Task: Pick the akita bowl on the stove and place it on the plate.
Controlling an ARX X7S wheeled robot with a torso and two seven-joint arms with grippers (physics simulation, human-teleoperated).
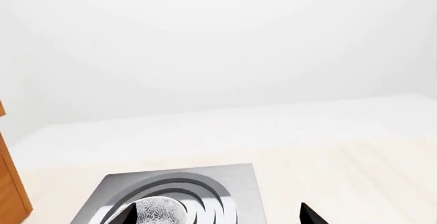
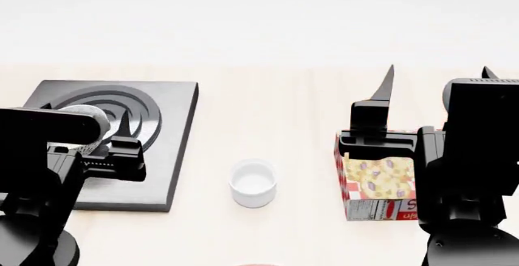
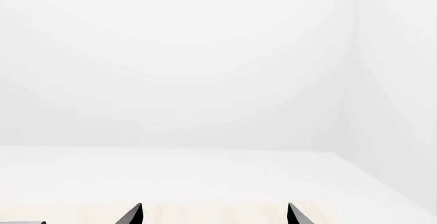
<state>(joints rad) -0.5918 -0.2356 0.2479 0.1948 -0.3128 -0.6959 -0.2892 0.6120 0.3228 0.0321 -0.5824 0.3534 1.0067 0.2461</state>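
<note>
1. Fingers [image 2: 123, 122] of my left gripper [image 1: 218, 216] stand spread apart, above and off to one side of the akita bowl [image 1: 158, 211], not clamping it.
2. That bowl sits on the stove's [image 2: 174, 156] ring burner, at ten o'clock on the worktop [image 2: 276, 108].
3. My right gripper [image 3: 214, 214] also has its fingers spread, grasping nothing, above a printed carton [image 2: 377, 184] at three o'clock.
4. I see a plain white cup [image 2: 253, 183] between stove and carton.

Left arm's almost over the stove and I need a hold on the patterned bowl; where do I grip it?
Pinch the rim of the bowl, one finger inside, one outside, coming down from above. It sits upright on the stove rings, mouth open, walls thin, with the left gripper not yet around it.
</note>
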